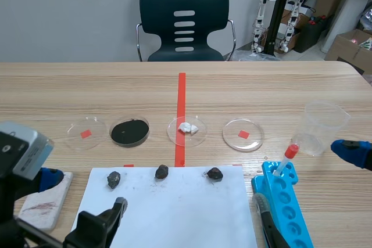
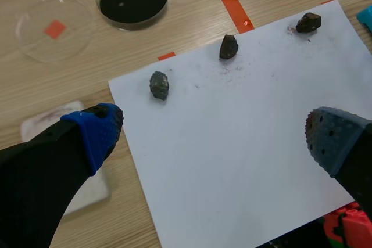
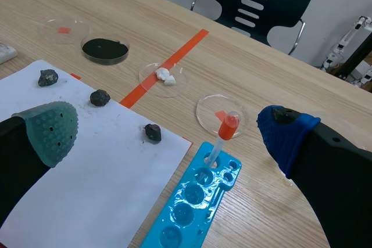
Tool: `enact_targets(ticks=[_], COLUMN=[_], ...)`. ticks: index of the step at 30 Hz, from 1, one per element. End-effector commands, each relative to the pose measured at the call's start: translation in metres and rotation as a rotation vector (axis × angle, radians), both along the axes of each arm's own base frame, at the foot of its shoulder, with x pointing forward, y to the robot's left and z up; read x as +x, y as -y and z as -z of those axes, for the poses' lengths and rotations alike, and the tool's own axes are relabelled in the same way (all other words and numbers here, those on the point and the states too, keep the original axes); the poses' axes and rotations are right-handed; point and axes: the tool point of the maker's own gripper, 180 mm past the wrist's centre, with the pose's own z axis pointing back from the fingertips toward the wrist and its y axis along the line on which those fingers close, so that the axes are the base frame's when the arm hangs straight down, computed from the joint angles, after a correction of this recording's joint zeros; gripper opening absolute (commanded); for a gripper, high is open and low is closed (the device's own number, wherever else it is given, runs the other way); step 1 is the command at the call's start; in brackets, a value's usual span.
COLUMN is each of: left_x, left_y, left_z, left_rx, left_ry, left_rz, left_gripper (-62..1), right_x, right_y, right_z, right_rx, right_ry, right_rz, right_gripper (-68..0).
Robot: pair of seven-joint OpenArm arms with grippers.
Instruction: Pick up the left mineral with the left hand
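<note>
No grip yet on the left mineral (image 1: 114, 179), lying loose on the white paper (image 1: 174, 213), lower left of centre in the scene view, leftmost of its row. Likely remaining: advance, descend, close, lift. Poised short of the stone at the scene's bottom left, the left gripper (image 2: 215, 135), fingers spread wide, holding nothing. Likewise spread and empty at right, the right gripper (image 3: 168, 129).

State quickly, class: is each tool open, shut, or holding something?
Left tool: open, holding nothing.
Right tool: open, holding nothing.
</note>
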Motion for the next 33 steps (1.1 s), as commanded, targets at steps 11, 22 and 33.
enact_targets(ticks=[11,22,33], left_x=[0.057,0.095,0.113], left_y=[-0.007,-0.005,-0.015], left_z=[0.004,0.030,0.070], left_rx=[0.028,0.090,0.154], left_ry=[-0.153,-0.353,-0.543], left_rz=[-0.228,-0.365,-0.449], left_gripper=[1.4,1.4,1.4], right_x=[0.006,0.006,0.006], right_y=[0.000,0.000,0.000], right_z=[-0.012,-0.012,-0.012], right_rx=[0.010,0.010,0.010], right_ry=[0.045,0.045,0.045], right_rz=[0.000,0.000,0.000], right_gripper=[-2.0,-2.0,-2.0])
